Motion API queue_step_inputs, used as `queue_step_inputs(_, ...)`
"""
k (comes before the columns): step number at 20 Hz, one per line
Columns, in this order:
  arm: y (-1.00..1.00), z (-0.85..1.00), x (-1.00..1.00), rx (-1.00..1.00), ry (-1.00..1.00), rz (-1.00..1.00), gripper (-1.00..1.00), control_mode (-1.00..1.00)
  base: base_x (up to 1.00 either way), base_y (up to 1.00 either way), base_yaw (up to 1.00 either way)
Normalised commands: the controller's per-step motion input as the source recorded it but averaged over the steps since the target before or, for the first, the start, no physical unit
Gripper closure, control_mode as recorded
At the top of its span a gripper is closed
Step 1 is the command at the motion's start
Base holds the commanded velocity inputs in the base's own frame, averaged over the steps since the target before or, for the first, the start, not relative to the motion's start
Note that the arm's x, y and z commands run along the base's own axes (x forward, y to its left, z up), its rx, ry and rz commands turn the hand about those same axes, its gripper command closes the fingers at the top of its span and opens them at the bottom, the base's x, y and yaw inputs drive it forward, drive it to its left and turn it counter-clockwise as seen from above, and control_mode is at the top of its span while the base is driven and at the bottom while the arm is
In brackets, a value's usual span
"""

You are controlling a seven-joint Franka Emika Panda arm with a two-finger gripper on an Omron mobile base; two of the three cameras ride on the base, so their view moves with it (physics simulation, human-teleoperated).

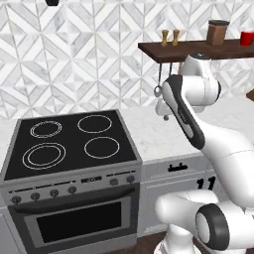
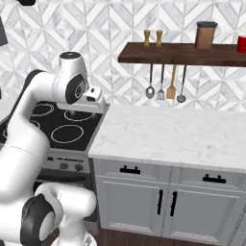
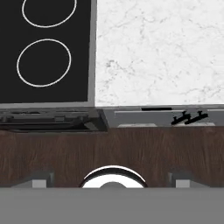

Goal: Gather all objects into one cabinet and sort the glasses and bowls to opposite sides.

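A red mug (image 1: 246,38) stands on a dark wooden wall shelf (image 1: 173,48), and it also shows at the edge of the right base view as the red mug (image 2: 241,44). My gripper (image 1: 165,115) hangs over the seam between stove and counter, well below and left of the mug. It points straight down in the right base view as the gripper (image 2: 89,106). In the hand view its fingertips (image 3: 40,180) stand far apart, open, with nothing between them. The tumbler, the black bowl and the wall cabinet are out of view.
A black stove top (image 1: 69,141) lies left of a white marble counter (image 2: 168,134). A brown canister (image 2: 205,34) and two spice jars (image 2: 152,38) share the shelf, with utensils (image 2: 166,89) hanging under it. Grey base cabinets (image 2: 168,202) sit below.
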Motion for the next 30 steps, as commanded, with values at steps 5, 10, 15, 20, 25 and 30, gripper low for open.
queue_step_inputs(5, 0.0, 0.0, 0.0, 0.0, 0.0, 0.0, -1.0, 1.0, -0.48, -0.63, 0.0)
queue_step_inputs(10, 0.0, 0.0, 0.0, 0.0, 0.0, 0.0, -1.0, 1.0, 0.36, -0.96, 0.0)
queue_step_inputs(15, 0.0, 0.0, 0.0, 0.0, 0.0, 0.0, -1.0, 1.0, 0.56, -1.0, 0.0)
queue_step_inputs(20, 0.0, 0.0, 0.0, 0.0, 0.0, 0.0, -1.0, 1.0, 0.28, -0.98, 0.0)
queue_step_inputs(25, 0.0, 0.0, 0.0, 0.0, 0.0, 0.0, -1.0, 1.0, 0.28, -0.7, 0.0)
queue_step_inputs(30, 0.0, 0.0, 0.0, 0.0, 0.0, 0.0, -1.0, 1.0, 0.88, -0.09, 0.02)
